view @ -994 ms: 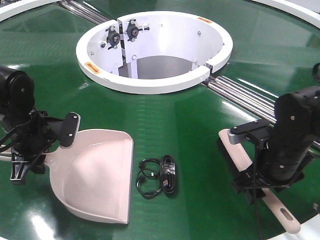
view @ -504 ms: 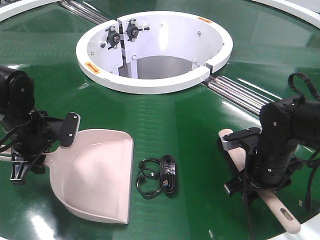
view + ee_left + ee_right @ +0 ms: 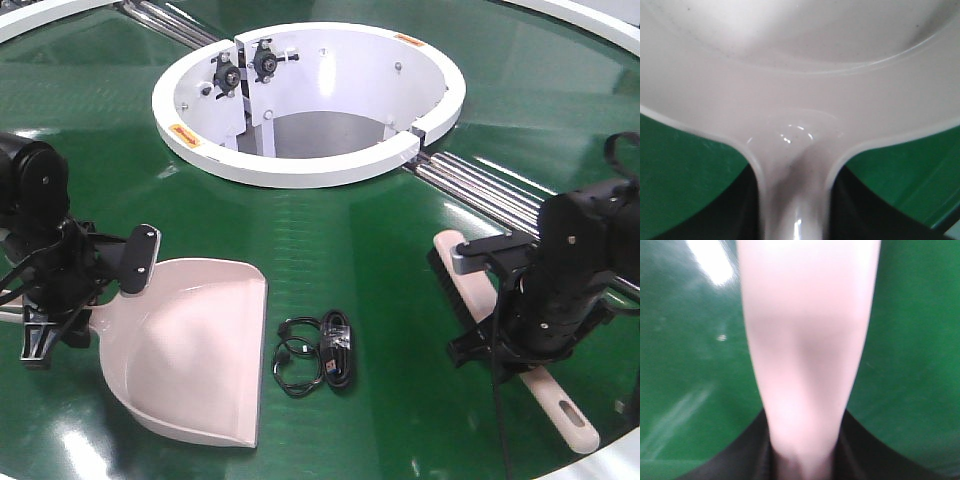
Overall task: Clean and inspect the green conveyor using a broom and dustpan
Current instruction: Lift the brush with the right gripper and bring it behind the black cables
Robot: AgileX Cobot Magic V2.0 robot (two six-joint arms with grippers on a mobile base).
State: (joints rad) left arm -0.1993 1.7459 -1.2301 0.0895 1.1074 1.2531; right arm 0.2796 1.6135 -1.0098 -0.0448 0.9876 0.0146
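While our left gripper [image 3: 792,220] grasps the dustpan [image 3: 190,350] and right gripper [image 3: 802,460] the broom [image 3: 470,290], we should sweep flat across the green conveyor [image 3: 340,240] toward the dustpan.

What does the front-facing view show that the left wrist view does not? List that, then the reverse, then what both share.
Only the front-facing view: the white ring hub, the steel rollers, the black cable bundle, the broom, and the dustpan in full outline. Only the left wrist view: a close look at where the handle meets the pan, with dark fingers on either side of the handle. Both: the dustpan and the green conveyor.
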